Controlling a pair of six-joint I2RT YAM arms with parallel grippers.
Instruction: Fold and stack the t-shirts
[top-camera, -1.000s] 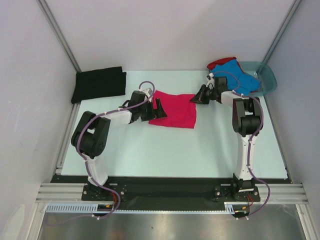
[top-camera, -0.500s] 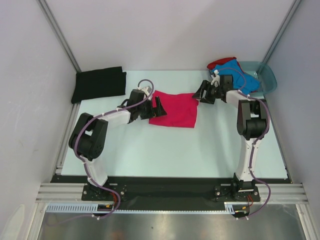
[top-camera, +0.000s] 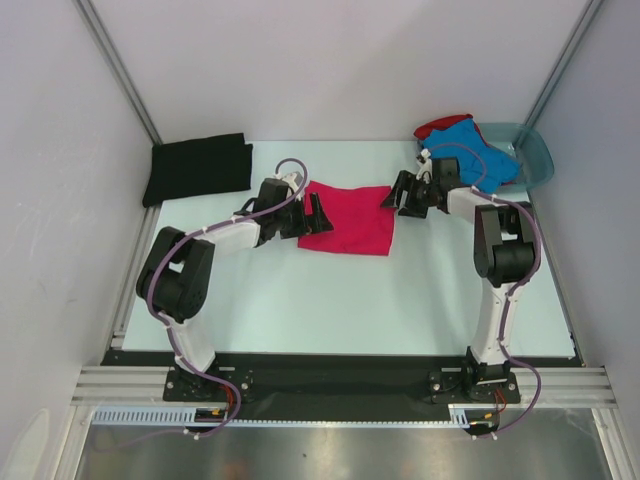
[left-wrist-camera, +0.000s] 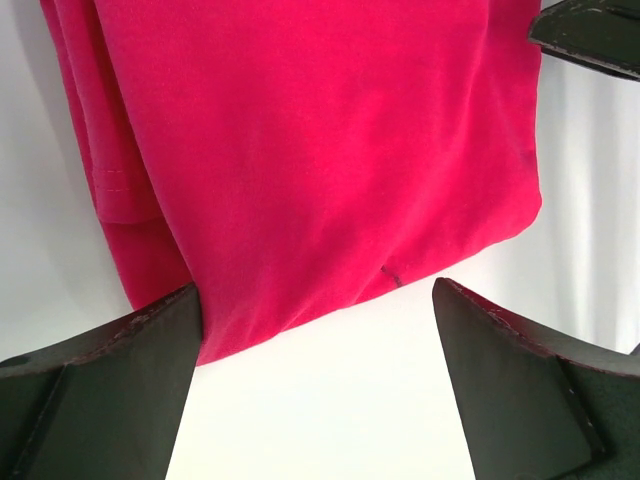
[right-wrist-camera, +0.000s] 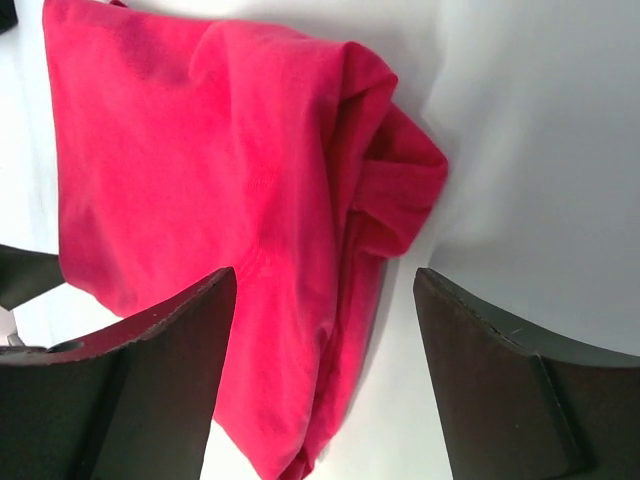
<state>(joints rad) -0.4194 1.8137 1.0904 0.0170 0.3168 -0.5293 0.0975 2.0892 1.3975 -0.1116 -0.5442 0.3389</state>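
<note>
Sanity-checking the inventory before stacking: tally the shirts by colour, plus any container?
pink t-shirt: 1
black t-shirt: 1
blue t-shirt: 1
red t-shirt: 1
teal basin: 1
Total: 5 (4 shirts, 1 basin)

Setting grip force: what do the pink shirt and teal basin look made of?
Pink shirt: soft matte knit cloth, probably cotton; it folds and wrinkles, with a stitched hem. Teal basin: translucent smooth plastic, seemingly rigid; light passes through its wall.
</note>
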